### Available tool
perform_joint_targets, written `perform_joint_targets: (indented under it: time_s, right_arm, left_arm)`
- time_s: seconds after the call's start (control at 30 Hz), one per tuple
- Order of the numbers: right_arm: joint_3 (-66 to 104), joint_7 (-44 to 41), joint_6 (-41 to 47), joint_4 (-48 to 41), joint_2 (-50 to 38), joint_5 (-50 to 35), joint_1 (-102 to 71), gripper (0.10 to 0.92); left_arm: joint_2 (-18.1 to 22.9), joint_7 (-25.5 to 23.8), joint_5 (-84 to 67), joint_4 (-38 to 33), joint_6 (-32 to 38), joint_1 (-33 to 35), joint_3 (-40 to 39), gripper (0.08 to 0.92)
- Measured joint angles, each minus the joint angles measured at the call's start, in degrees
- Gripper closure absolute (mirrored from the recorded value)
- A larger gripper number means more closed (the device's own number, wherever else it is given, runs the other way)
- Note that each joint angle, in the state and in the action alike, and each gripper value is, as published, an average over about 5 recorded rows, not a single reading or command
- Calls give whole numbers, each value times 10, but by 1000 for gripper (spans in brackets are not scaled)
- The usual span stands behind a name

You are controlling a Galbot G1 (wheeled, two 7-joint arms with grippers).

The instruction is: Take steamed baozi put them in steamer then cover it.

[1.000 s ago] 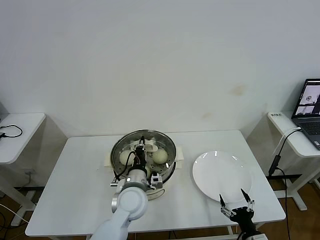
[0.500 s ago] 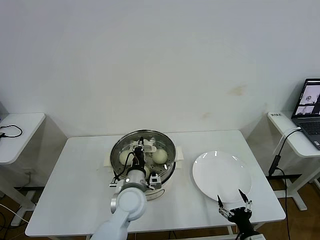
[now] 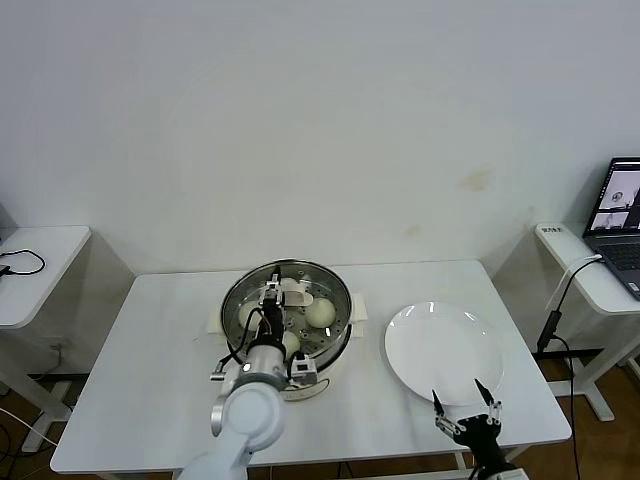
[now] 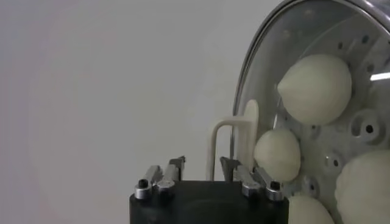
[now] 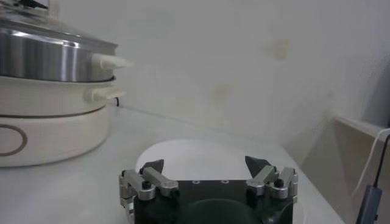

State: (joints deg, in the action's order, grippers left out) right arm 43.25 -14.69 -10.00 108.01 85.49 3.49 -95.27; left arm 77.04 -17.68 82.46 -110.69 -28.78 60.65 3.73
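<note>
Hanging at the bottom right of the head view, off the near table (image 3: 150, 400) edge, the right gripper (image 3: 466, 407) has its fingers spread wide with nothing between them; the right wrist view shows the same open, empty jaws (image 5: 208, 171) low over the tabletop. Just beyond it, right of centre, lies a white plate (image 3: 444, 351), bare.

Lower centre-left, the left arm (image 3: 247, 420) reaches up the frame to the steamer (image 3: 287, 312), which sits at the middle of the table. Its cover (image 3: 315, 278) rests on the pot. The left gripper (image 3: 272, 297) is over the lid's left half, at the cream handle (image 3: 292, 291). In the left wrist view the fingers (image 4: 242, 175) stand parted on either side of the handle (image 4: 233, 144), not clamped on it; whether they touch it cannot be told.

Through the glass (image 4: 304, 36) the baozi (image 4: 315, 89) show: four pale buns on the perforated tray, one large in the upper right of that view, three more toward the lower right. In the head view a bun (image 3: 320, 313) shows right of the gripper.

Farther off, at the right edge, a laptop (image 3: 620, 225) sits on a side desk.
</note>
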Motion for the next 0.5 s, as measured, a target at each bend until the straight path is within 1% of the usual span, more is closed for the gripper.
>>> perform_joint_targets:
  time_s: [0.13,0.23,0.37,0.5]
  right_arm:
    - [1,0,0,-2,0,-1,1,203]
    - [2,1,0,-3,-1,-1,2,202]
    - [2,1,1,-4,-1,-1,1,203]
    - [3,0,0,-4,-3,-2,1,202]
  left_arm:
    - [-10,13,-10,-25,8,19,5,260]
    - [-18,28,-24,-47,16,37,10,199]
    - [-32,54,-56,-82,31,69,24,179]
    - [-48,96,-117,-119,55,112,48,177]
